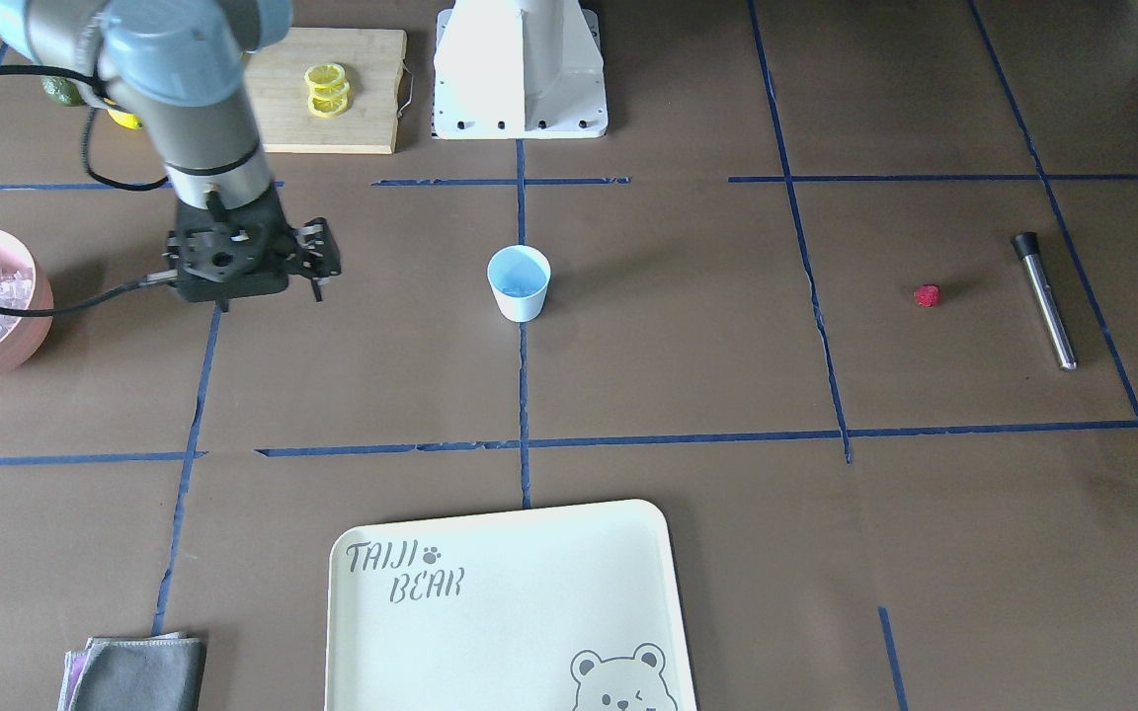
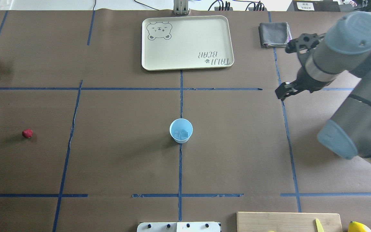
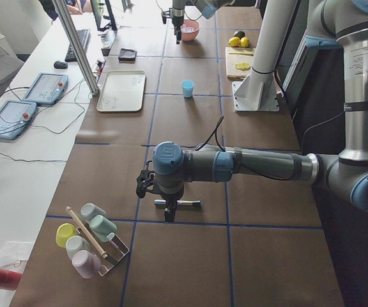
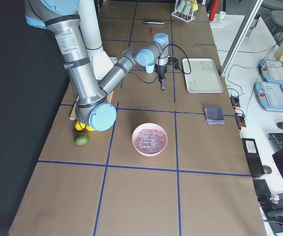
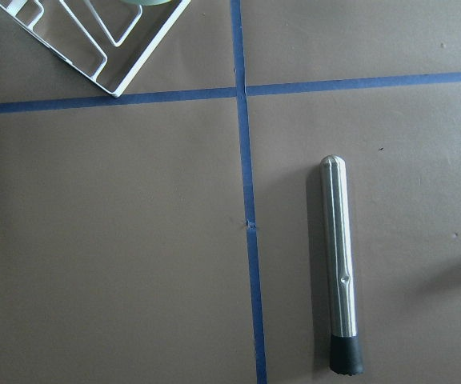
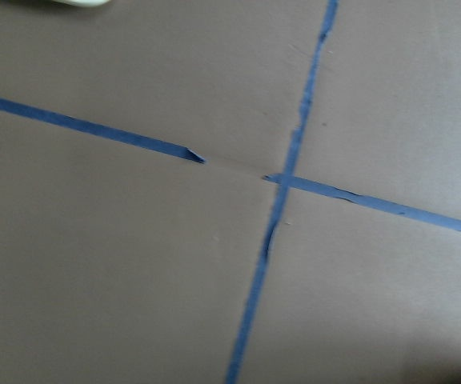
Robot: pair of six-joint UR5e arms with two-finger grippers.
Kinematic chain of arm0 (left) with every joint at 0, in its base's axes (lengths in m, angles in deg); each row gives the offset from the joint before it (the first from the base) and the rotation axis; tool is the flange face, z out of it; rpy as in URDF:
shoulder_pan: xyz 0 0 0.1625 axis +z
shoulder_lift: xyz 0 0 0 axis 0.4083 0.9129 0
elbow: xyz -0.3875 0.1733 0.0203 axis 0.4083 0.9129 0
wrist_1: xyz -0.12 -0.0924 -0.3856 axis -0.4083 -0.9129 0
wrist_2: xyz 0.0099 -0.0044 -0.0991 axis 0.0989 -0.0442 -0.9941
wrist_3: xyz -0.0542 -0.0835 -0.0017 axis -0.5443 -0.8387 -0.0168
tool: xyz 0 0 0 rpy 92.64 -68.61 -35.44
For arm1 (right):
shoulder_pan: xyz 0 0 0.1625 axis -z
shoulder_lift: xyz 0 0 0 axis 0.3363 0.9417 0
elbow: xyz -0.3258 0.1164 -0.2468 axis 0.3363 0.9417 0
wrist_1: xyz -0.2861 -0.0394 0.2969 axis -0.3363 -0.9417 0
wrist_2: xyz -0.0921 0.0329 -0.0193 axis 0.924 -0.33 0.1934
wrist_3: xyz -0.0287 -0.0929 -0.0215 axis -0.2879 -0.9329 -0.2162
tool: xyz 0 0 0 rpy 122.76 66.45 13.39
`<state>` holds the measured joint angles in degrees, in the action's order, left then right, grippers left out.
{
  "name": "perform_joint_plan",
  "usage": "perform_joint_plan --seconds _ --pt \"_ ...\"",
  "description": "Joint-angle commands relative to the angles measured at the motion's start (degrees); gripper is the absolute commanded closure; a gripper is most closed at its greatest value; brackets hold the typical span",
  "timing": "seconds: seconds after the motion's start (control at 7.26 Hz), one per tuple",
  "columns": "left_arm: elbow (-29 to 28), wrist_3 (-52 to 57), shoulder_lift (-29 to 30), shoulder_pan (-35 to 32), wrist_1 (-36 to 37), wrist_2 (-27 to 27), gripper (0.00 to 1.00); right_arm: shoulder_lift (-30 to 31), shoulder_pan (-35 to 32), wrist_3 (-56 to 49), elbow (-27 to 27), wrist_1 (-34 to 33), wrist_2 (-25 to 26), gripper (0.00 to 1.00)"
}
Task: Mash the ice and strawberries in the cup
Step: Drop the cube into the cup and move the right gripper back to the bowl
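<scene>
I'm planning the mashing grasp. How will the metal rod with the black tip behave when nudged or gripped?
The metal rod is a smooth, shiny cylinder lying flat, so it probably rolls sideways if nudged and may slip in a grasp. It looks rigid and likely heavy for its size.

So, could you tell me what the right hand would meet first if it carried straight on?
The right hand points straight down. Its wrist view shows mostly bare brown table cover and a blue tape cross. It would probably touch the table cover near that cross first.
</scene>
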<state>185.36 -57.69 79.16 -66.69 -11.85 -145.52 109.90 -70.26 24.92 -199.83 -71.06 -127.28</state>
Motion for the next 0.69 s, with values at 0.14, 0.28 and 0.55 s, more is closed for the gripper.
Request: perform_joint_plan --seconds 0.14,0.28,0.55 --pt "0.01 0.03 0.02 0.0 0.01 0.0 0.0 18.81 -12.38 -19.08 -0.82 12.15 -3.92 0.01" --pt "0.09 0.03 0.02 0.0 -0.08 0.0 0.0 23.56 -13.19 -20.08 -0.73 14.71 -3.66 0.02" --pt "0.35 0.03 0.02 0.0 -0.08 0.0 0.0 25.1 -13.11 -19.56 6.87 21.99 -2.26 0.1"
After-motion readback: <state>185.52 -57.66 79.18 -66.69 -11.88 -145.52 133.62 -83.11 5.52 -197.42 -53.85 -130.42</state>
